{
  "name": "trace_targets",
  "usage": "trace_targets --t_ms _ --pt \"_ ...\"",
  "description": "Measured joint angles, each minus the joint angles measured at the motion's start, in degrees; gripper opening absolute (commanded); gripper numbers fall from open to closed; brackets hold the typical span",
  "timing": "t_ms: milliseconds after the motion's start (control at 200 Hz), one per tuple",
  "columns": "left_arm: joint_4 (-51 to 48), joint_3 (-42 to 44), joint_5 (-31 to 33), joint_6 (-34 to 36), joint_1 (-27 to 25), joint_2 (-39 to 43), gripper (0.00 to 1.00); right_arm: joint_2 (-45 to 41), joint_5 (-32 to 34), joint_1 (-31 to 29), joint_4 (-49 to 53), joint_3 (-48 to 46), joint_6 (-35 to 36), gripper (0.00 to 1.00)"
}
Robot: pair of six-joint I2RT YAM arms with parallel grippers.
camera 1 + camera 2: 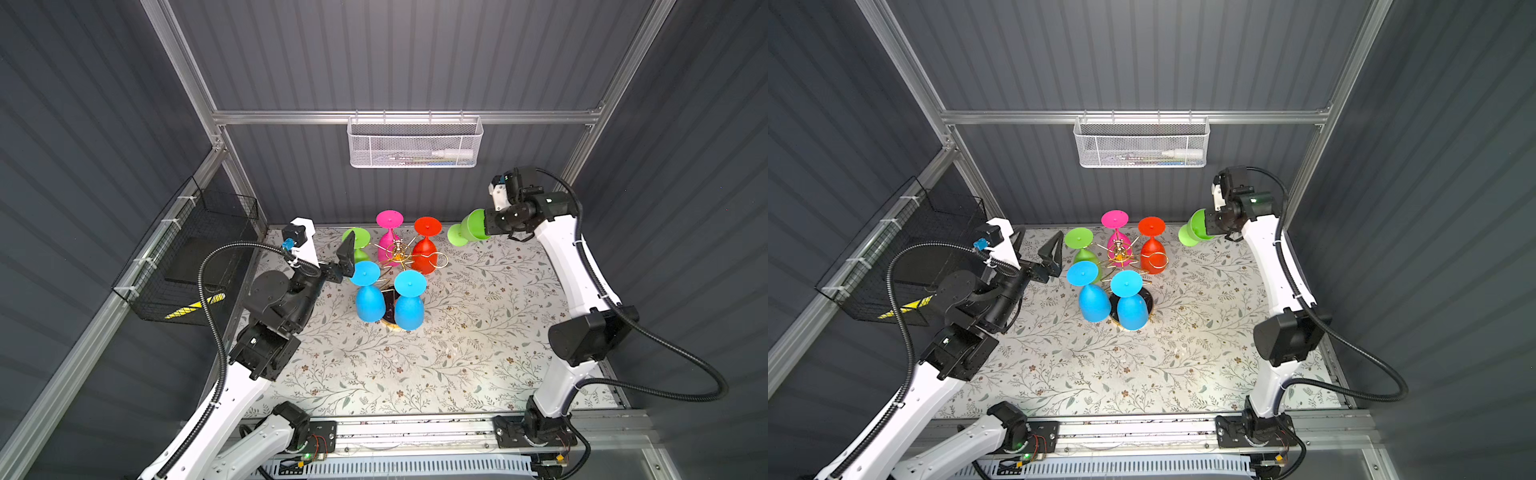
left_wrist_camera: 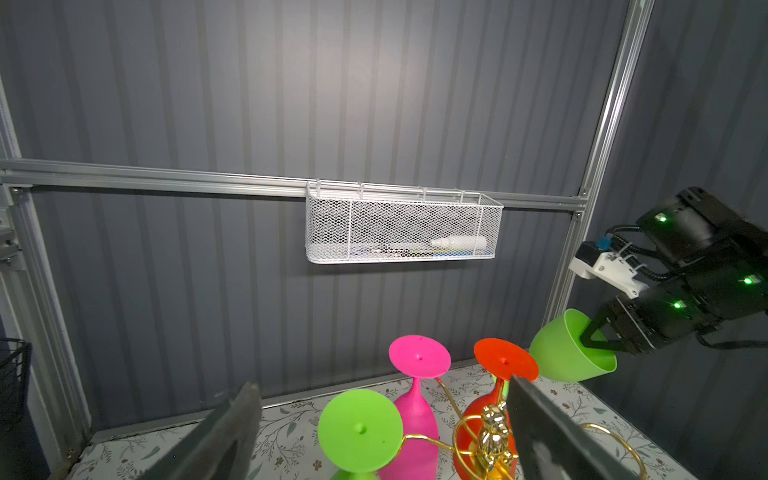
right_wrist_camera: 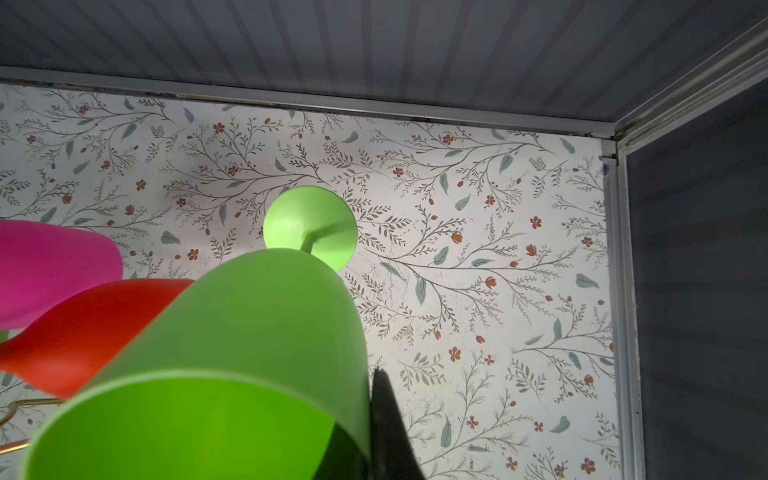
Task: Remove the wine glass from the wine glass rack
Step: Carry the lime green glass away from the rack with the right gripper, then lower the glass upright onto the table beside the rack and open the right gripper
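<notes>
Right pincer [image 1: 485, 226] on smooth, bell-shaped green wine glass [image 1: 468, 227]

Green wine glasses [image 1: 356, 237] [image 1: 471, 226]: two. Blue [image 1: 370, 305] [image 1: 409, 307]: two. Pink [image 1: 389, 219]: one. Red [image 1: 424, 255]: one. Wine glass rack [image 1: 398, 250]: one.

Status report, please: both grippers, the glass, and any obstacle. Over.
Right gripper shut on a green glass, held in the air, off the rack. Left gripper open, near the second green glass on the rack. No obstacle seen.
</notes>
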State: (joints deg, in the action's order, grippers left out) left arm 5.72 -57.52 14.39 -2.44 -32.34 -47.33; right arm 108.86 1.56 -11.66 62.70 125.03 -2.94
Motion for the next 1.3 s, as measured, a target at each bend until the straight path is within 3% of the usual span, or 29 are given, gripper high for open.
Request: trace_targets --t_ms 240,610,885,1301 --pt "-2.5 1.0 2.8 0.2 0.0 3.2 0.94 10.9 0.1 0.0 3.8 8.6 0.6 0.01" --pt "-3.6 1.7 5.4 0.3 0.0 5.4 0.95 20.8 2.4 -2.1 5.3 15.0 1.0 0.04" --pt "-4.7 1.7 5.8 0.3 0.0 5.3 0.95 24.9 3.0 -3.0 5.8 15.6 1.5 0.07" --pt "-4.9 1.8 6.7 0.3 0.0 6.0 0.95 25.8 2.7 -3.0 5.9 15.7 1.5 0.20"
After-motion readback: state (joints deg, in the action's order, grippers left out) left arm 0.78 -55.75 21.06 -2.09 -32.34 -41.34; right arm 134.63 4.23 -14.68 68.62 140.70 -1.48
